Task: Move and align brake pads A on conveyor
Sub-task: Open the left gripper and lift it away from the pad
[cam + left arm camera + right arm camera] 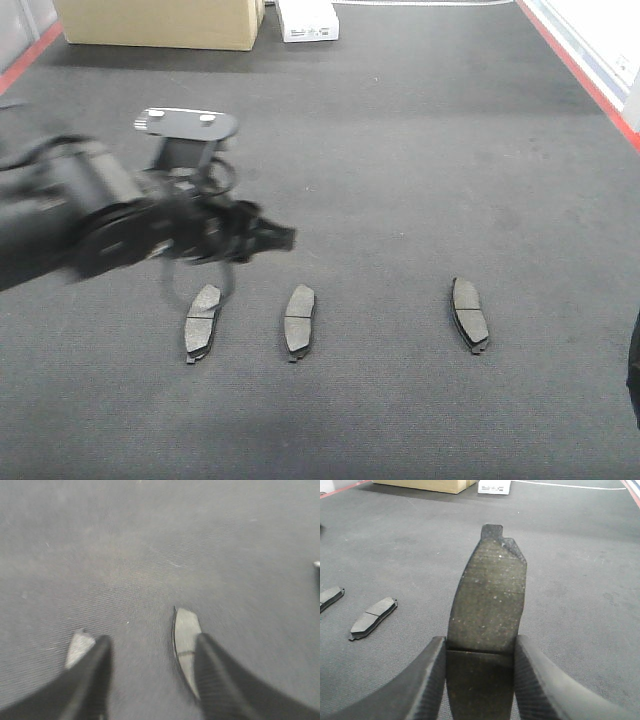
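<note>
**A:** So where's everything sitting right now?

**B:** Three of the small flat dark-grey brake pads are laid out on the wide charcoal-grey fuzzy conveyor belt (400,150), in a rough row along the near side. The left pad (202,322) and the middle pad (299,320) are set near each other, each tilted a bit, and the right pad (469,314) is placed well apart from them, leaning the other way. A thin groove can be seen across each one.

**A:** And the fourth?

**B:** The fourth brake pad (489,605) is pinched between the fingers (432,680) of the right gripper (479,680), pointing away from the wrist camera with its rough speckled face up. It's held clear of the belt, as far as can be told. Hardly anything of the right arm is caught in the front view, only a dark sliver at the right edge.

**A:** Left arm?

**B:** The left gripper (150,670) is held over the belt just beyond the left and middle pads. Its fingers (95,675) are spread and nothing is gripped between them; in its wrist view, one pad is partly covered by each finger.

**A:** Anything else around?

**B:** A tan cardboard box (160,22) and a small white box (307,18) are parked at the far end, and red edge strips (575,62) are seen down the sides.
</note>
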Motion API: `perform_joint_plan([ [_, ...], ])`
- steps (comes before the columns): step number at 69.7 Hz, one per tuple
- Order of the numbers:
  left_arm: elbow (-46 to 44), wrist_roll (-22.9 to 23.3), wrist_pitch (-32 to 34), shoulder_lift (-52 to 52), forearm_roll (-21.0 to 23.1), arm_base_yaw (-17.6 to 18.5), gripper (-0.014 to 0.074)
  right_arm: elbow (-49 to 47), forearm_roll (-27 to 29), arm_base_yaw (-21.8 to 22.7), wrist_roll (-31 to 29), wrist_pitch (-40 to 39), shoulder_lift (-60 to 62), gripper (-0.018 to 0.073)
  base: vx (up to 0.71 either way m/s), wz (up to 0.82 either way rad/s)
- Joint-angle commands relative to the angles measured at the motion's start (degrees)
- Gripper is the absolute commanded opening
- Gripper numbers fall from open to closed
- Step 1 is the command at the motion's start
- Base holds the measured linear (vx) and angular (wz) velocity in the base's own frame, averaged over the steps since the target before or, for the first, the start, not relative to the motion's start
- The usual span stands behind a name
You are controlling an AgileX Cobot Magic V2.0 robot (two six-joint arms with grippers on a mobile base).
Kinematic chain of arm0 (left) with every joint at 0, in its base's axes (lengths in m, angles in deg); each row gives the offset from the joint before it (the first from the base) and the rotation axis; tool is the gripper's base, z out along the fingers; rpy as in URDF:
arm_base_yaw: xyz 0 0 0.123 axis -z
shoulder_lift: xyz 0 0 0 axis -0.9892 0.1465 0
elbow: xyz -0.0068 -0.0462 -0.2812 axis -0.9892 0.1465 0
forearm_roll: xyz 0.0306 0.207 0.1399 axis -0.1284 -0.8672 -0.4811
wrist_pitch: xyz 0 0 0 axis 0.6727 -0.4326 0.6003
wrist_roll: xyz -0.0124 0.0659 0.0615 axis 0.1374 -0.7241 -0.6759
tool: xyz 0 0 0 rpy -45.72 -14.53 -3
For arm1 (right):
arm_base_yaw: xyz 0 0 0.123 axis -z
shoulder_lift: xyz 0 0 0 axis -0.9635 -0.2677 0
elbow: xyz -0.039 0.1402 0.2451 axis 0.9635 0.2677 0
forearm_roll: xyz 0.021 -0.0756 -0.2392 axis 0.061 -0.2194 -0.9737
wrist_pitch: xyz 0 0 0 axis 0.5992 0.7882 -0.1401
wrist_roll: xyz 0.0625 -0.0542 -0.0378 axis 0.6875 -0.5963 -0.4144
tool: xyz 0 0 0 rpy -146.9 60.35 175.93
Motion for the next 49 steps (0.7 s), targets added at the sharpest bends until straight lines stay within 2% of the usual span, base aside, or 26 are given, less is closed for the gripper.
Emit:
perform_joint_plan([
  [1, 3.04, -2.24, 5.33, -7.88, -1.44, 0.03, 0.0188, -1.83, -1.21, 0.08, -0.35, -5.58, -0.40, 0.0111, 0.00, 0.00],
  [7, 7.20, -3.58, 6.21, -12.92, -1.87, 0.03, 0.0104, -1.83, -1.21, 0.08, -0.35, -5.51, -0.40, 0.0111, 0.00, 0.00],
  [16, 13.43, -3.58, 7.06, -20.30, -4.98, 0.03, -0.0006, -1.83, -1.21, 0.08, -0.35, -5.51, -0.40, 0.0111, 0.00, 0.00],
  [26, 19.52, -3.53, 7.88, -29.04, -7.47, 0.03, -0.0008, -1.83, -1.21, 0.08, -0.35, -5.51, -0.40, 0.0111, 0.00, 0.00],
  [49, 31.53, -3.53, 8.43, -53.48, -7.57, 0.03, -0.0008, -1.83, -1.21, 0.08, -0.35, -5.51, -0.40, 0.0111, 0.00, 0.00],
])
